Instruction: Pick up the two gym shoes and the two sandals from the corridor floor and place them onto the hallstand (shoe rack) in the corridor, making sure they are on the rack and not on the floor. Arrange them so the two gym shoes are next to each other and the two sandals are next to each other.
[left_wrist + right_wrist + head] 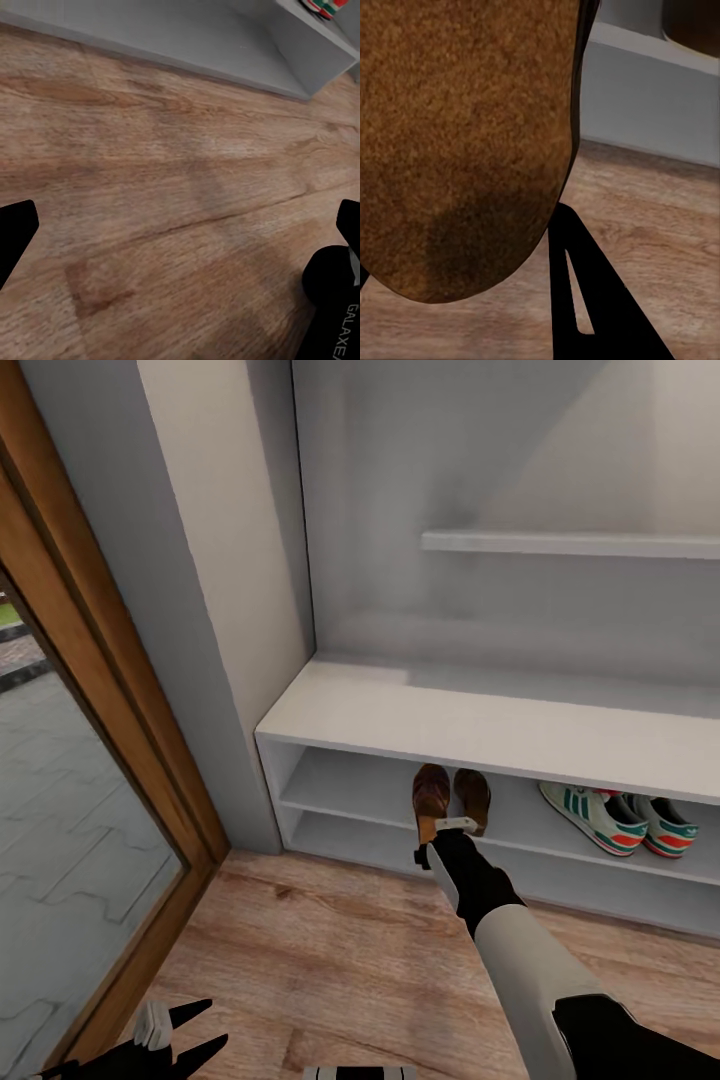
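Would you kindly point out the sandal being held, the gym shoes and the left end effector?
Held sandal (431,792): head view, on its brown upper.
Gym shoes (590,815): head view, on the nearer shoe's striped side, upper shelf.
Left end effector (175,1037): head view, between its black fingertips, above the floor.

Sandals' toes hidden under the hallstand's top board, right gripper's grip indistinct, gym shoes partly shadowed, left gripper cut off by the frame edge.
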